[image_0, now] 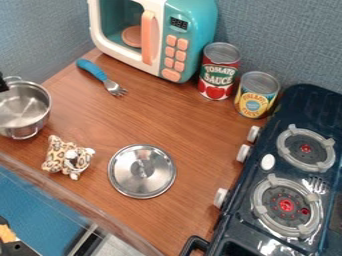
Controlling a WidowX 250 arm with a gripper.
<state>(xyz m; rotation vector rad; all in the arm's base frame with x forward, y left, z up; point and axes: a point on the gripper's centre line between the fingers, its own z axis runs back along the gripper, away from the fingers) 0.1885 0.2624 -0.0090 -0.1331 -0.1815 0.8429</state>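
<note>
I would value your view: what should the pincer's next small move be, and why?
Probably a slight, careful shift towards the front edge, taking the steel pot along by its upper handle: the pincer appears at the left edge, right by that handle, and is already closed.

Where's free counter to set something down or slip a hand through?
Biggest patch: mid-counter, bordered by fork, pot, lid and the two cans. Narrower lane between lid and stove knobs. Crowded: microwave, cans and stove corner, packed close; also around the spotted plush, between pot and lid.
</note>
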